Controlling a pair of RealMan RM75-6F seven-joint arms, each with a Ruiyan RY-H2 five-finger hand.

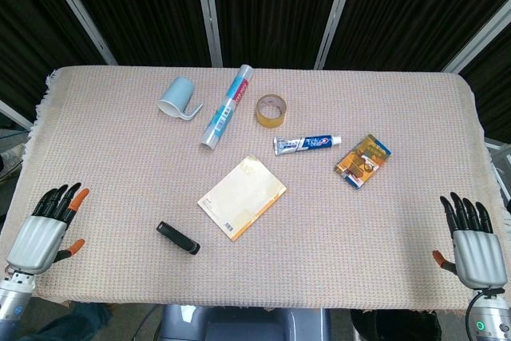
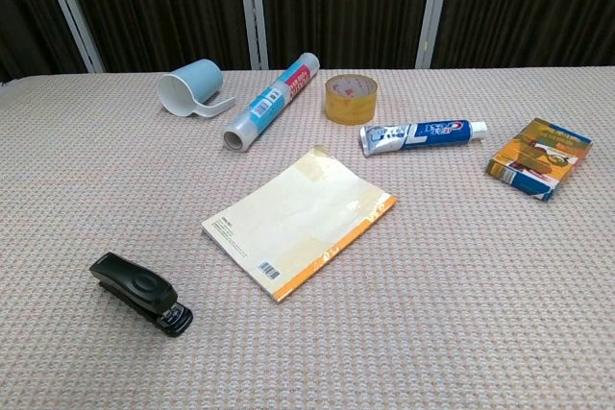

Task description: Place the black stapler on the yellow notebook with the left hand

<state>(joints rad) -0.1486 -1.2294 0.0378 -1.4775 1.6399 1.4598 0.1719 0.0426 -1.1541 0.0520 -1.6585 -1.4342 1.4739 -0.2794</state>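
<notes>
Table (image 1: 383, 269) edge cuts both arms; chest view hides left hand (image 1: 44, 233), right hand (image 1: 473, 245).

Table: here's a table (image 1: 399, 261) under a beige woven cloth, frayed at its left edge.
Stapler: black stapler (image 1: 177, 238) lying near the front left, apart from the notebook.
Notebook: yellow notebook (image 1: 242, 197) flat at the centre, turned at an angle, barcode near its front corner.
Cup: pale blue cup (image 1: 178, 97) tipped on its side at the back left.
Roll: just right of it, a blue-and-white wrapped roll (image 1: 227, 106) lying on its side.
Tape: tape ring (image 1: 271, 110) beside the roll's far end.
Toothpaste: tube (image 1: 307, 144) lying right of centre.
Box: orange box (image 1: 362, 160) right of the tube.
</notes>
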